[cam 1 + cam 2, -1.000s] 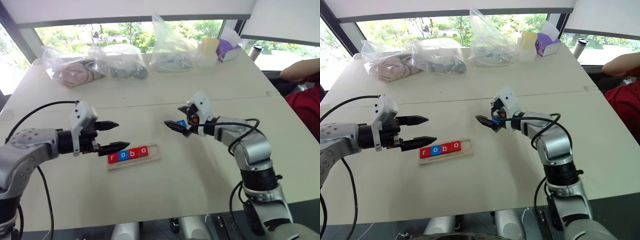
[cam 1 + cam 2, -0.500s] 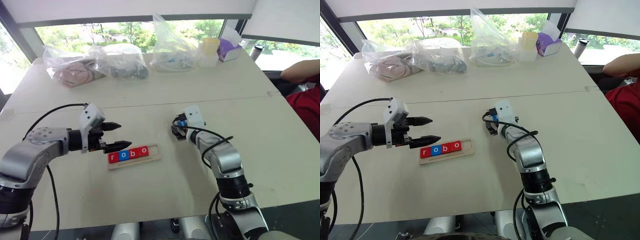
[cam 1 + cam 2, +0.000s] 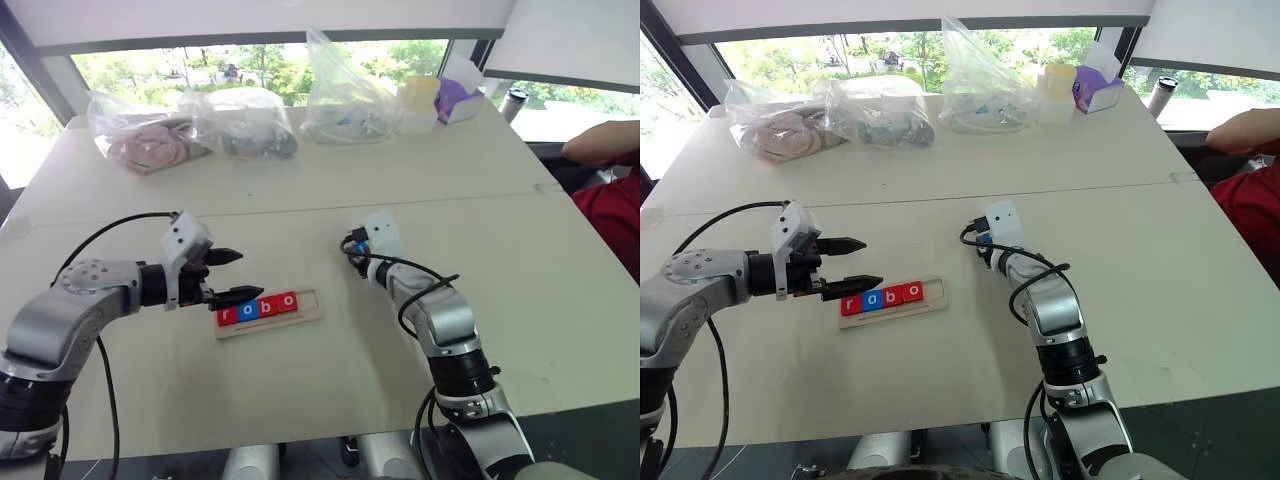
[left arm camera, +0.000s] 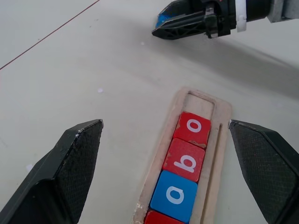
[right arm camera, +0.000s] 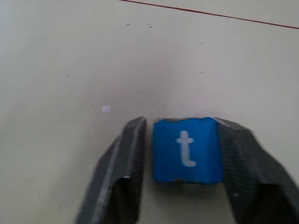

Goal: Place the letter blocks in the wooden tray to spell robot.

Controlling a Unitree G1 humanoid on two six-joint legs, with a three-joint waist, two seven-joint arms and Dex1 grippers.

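The blue "t" block [image 5: 187,149] sits clamped between the two black fingers of the right end effector [image 4: 161,25], low over the pale desk [image 3: 480,230] and apart from the wooden tray [image 3: 268,314]; the tray lies on the desk holding four tiles, red "r" [image 3: 226,315], blue "o" [image 4: 175,195], red "b" [image 4: 187,160] and red "o" [image 4: 193,128], with its last slot bare; the left end effector [image 3: 232,276] hovers just beside the tray's "r" end, fingers spread wide and holding nothing.
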